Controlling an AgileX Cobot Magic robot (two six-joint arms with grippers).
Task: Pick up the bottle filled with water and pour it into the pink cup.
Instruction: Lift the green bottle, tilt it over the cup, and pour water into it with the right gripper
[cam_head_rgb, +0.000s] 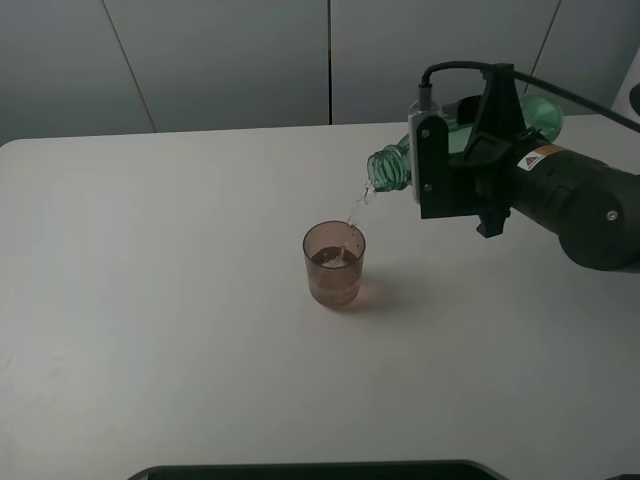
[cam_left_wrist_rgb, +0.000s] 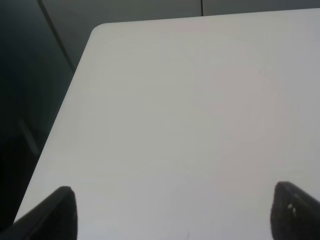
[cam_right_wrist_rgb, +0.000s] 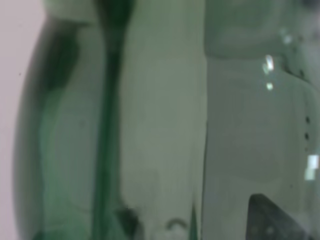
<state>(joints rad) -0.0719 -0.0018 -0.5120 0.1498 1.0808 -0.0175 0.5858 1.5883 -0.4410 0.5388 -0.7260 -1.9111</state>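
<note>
My right gripper (cam_head_rgb: 470, 135) is shut on the green bottle (cam_head_rgb: 390, 167) and holds it tipped almost level above the table. Its open neck points left and down, over the pink cup (cam_head_rgb: 334, 264). A thin stream of water runs from the neck into the cup, which stands upright near the table's middle and holds some water. The bottle's green wall (cam_right_wrist_rgb: 100, 130) fills the right wrist view. My left gripper (cam_left_wrist_rgb: 172, 212) is open and empty over bare table near a far corner; it does not show in the exterior high view.
The white table (cam_head_rgb: 150, 300) ends at a grey wall behind. A dark edge (cam_head_rgb: 320, 470) lies along the front of the exterior high view. The table's rounded corner (cam_left_wrist_rgb: 100, 30) and left edge show in the left wrist view.
</note>
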